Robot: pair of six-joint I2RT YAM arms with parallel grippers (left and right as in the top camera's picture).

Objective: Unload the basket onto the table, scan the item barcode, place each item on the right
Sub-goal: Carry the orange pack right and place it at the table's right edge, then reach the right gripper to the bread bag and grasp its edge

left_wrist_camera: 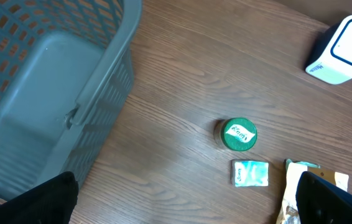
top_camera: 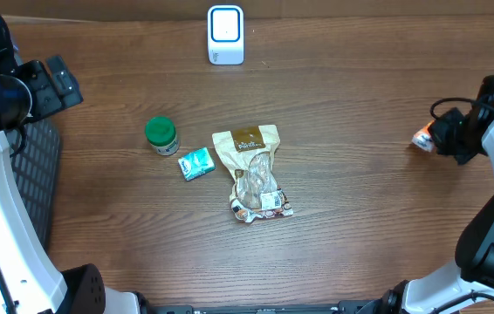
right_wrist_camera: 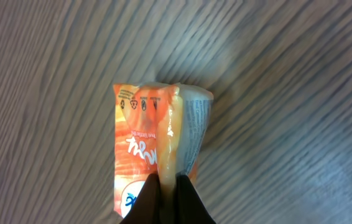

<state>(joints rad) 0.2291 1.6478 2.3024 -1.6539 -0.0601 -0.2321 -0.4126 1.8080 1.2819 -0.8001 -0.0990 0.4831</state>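
At the far left we see the basket [left_wrist_camera: 111,68], a grey slatted one at the desk [top_camera: 343,87] edge. The part of its floor in the left wrist view is bare, so we judge it is waiting for scanned goods. Above it hangs the left tool [top_camera: 64,80], jaws spread wide with nothing between them; we take it to be parked clear of the work.

Toward the middle three things lie close together on the desk: a jar [top_camera: 161,134] upright with a green lid, a teal sachet [top_camera: 197,163] just beside it, and a brown bag [top_camera: 254,170] lying flat. None is touched by a tool.

The scanner [top_camera: 225,35] stands at the back edge. We judge its window is placed so that either arm can hold goods up to it.

At the far right the right tool [right_wrist_camera: 166,186] is clamped tight on the end of an orange pouch [right_wrist_camera: 145,130], pinching its seam. The pouch is low over the desk and well apart from the scanner; we cannot tell whether it touches the wood. No barcode shows on the side we see, so we expect it must be carried across and turned.
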